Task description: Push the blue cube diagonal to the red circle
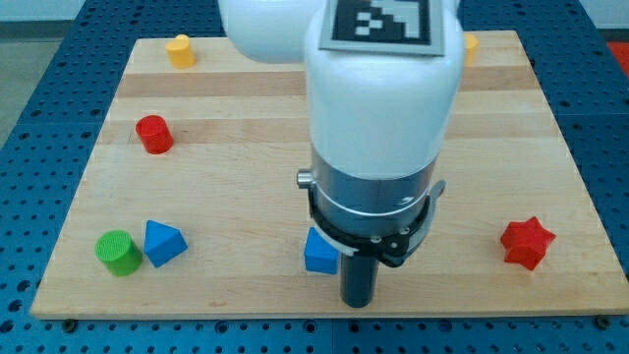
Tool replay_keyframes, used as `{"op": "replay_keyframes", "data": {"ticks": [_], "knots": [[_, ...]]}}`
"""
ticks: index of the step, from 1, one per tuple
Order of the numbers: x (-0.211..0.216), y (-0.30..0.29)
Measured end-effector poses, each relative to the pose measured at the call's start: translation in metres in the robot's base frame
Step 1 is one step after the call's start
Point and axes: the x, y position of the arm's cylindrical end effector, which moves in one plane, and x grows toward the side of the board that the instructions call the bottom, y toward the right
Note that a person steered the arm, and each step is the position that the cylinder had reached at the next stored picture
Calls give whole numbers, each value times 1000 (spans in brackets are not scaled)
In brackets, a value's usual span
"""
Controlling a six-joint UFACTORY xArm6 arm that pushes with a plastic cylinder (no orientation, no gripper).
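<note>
The rod's tip (pixel 358 303), a bare tool with nothing to open or close, rests on the surface (pixel 256 128) just right of the blue cube (pixel 320 254), apparently placed to shove it up-left toward the distant red circle (pixel 154 134).

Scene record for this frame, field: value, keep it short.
tip: my tip near the view's bottom edge of the board, just right of the blue cube
target: blue cube, partly hidden by the arm
reference: red circle, upper left
other blocks: green cylinder beside a blue wedge-like block; red star; two yellow blocks
</note>
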Motion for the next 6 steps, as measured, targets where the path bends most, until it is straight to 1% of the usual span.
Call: {"op": "replay_keyframes", "data": {"ticks": [3,5,6], "knots": [[-25,-5],[-40,-42],[-52,-49]]}}
